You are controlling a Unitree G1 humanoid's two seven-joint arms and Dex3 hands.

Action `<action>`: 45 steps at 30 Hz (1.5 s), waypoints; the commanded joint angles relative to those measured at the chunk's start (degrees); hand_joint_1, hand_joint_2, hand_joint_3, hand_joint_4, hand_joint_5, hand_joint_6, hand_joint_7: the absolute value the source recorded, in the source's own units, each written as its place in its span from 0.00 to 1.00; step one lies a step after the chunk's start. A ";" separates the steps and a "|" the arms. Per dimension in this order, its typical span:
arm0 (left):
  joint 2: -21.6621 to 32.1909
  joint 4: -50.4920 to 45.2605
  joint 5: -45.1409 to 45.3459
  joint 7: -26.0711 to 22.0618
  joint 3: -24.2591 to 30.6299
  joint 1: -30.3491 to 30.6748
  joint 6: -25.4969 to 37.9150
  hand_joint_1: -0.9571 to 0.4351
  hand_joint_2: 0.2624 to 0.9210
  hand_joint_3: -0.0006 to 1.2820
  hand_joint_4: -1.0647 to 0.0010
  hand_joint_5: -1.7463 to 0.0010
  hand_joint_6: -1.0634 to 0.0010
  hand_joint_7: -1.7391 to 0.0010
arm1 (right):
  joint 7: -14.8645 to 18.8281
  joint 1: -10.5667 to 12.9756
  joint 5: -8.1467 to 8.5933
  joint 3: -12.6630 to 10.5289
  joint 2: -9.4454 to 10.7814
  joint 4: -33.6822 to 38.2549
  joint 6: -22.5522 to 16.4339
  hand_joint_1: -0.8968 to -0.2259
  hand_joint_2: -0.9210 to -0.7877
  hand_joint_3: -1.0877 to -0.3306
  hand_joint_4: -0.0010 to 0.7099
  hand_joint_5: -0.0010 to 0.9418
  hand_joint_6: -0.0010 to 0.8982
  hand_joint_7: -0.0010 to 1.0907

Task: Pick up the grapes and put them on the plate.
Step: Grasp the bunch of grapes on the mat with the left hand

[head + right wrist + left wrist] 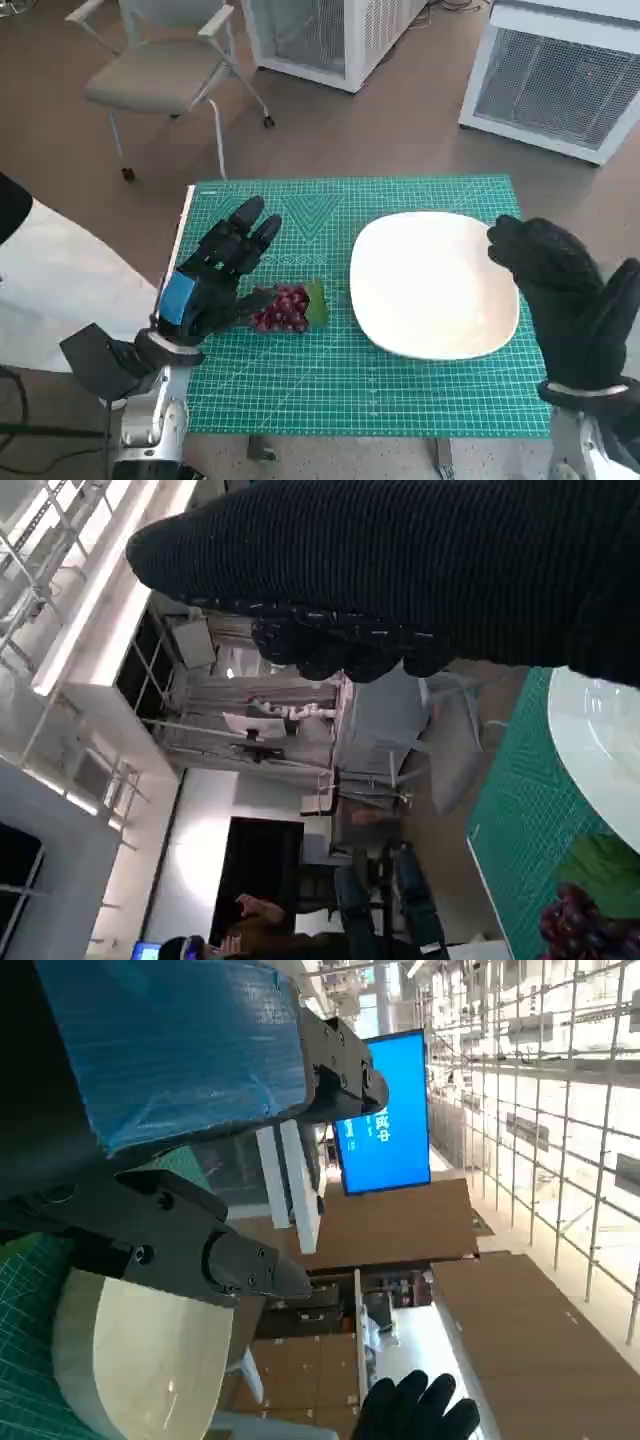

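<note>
Nearest the robot, the left robot hand (215, 275), black with blue tape over its back, hovers over the left half of the bench (330, 400), a small table covered by a green gridded cutting mat. Its fingers are spread wide and it holds nothing; the fingertips point toward the far edge, and the thumb side sits just beside the fruit. The right robot hand (572, 300), in its black knitted glove, is raised over the near right corner with fingers apart, also empty, its fingertips overlapping the plate's right rim in the head view.

The small bunch of dark red grapes with a green leaf (288, 308) lies on the mat between the left robot hand and the plate, slightly nearer the front edge than the middle. Just beyond its right side sits the large white oval plate (430, 285), close to the bunch but apparently not touching it.

The step in hand looks like the reach and grasp. To do it well, the left robot hand should shift right and lower until the fingers straddle the bunch, then close gently around the whole cluster, since loose grapes can roll or split off. The carry to the plate is short; lift high enough to clear the rim.
</note>
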 commanded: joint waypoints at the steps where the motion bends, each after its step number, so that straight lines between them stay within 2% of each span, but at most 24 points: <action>1: -0.05 -1.34 -0.30 0.11 -0.04 0.38 0.32 0.57 1.00 0.04 0.72 1.00 0.64 0.99 | -0.27 -0.25 -0.77 1.14 0.89 1.12 0.77 0.79 0.00 0.60 0.57 0.85 0.24 0.91; 8: -0.22 -1.55 -0.13 0.12 -0.35 0.46 0.27 0.56 1.00 0.04 0.72 1.00 0.64 0.99 | 0.03 -1.79 -1.07 2.53 1.17 2.14 1.46 0.78 0.00 0.61 0.57 0.84 0.24 0.90; 17: -0.27 -1.86 -0.52 -0.22 -0.47 0.81 0.42 0.56 1.00 0.03 0.72 1.00 0.63 0.99 | 1.02 -3.00 -0.77 2.92 0.50 2.77 2.19 0.79 0.00 0.62 0.59 0.82 0.26 0.89; 45: -0.26 -3.47 0.00 0.77 -0.57 1.96 0.80 0.56 1.00 0.04 0.72 1.00 0.62 0.99 | 2.33 -2.71 -0.66 2.57 0.52 3.34 1.64 0.79 0.00 0.61 0.58 0.83 0.25 0.89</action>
